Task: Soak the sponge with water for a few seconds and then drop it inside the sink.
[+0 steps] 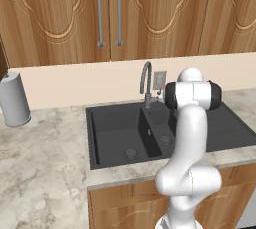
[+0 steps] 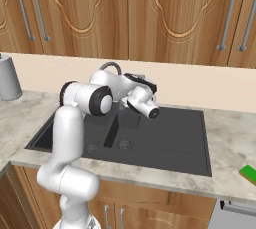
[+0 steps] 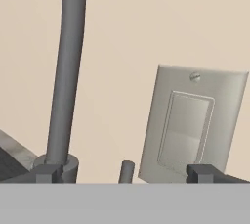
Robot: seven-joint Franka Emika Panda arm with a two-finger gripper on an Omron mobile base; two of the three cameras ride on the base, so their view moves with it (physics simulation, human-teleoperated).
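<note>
Two basins make up the dark grey sink (image 1: 102, 138): a large deep one on the left with a round drain, a smaller one to its right, then a drainboard running right. At far left on the marble counter (image 1: 40, 173) stands a grey cylindrical canister (image 1: 14, 99), close to the cream backsplash and well apart from the sink. Behind the divider between the basins rises the curved grey faucet (image 1: 146, 80), its spout arching left; no stream is visible from it. Just right of the faucet, on the wall, sits a pale switch plate (image 3: 195, 127). White arm reaches from the near edge over the sink toward the back wall. In the hand view the gripper (image 3: 124, 173) faces the backsplash, dark finger tips spread wide, one near the faucet base and the other in front of the switch plate's lower edge, nothing between them; a short grey stub (image 3: 127, 170) stands between faucet and plate. At far right, on the counter's near edge past the sink, lies the sponge (image 2: 249, 173), green face up, well apart from the gripper.
</note>
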